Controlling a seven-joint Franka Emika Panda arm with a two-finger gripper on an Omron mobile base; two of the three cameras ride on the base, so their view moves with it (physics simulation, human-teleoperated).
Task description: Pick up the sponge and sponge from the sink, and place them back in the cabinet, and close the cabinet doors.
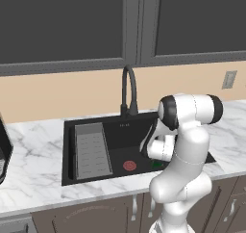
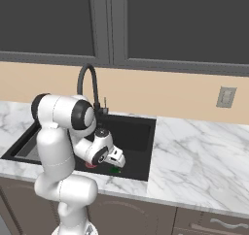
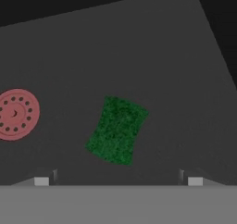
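A flat green rectangular sponge (image 3: 117,130) is seen lying on the dark floor of the black rectangular sink (image 1: 117,131), which is set into the white marble surface (image 2: 204,156). In the hand view the sponge is placed between the two light grey fingers (image 3: 41,180), which are held wide apart, one at each lower corner, with nothing clamped between them. The sponge is not touched by either finger. A round red drain disc (image 3: 15,114) is seen to the left of the sponge in that view, apart from it.

In the left base view the white arm is bent down into the sink, and a small patch of the green sponge (image 1: 157,165) is visible just beside the wrist, to the right of the red disc (image 1: 129,165). A grey ribbed tray (image 1: 91,151) is stood in the left part of the basin, and a black arched faucet (image 1: 129,90) is mounted behind it. In the right base view the sponge (image 2: 115,170) is seen just below the lowered hand, near the front wall of the sink.
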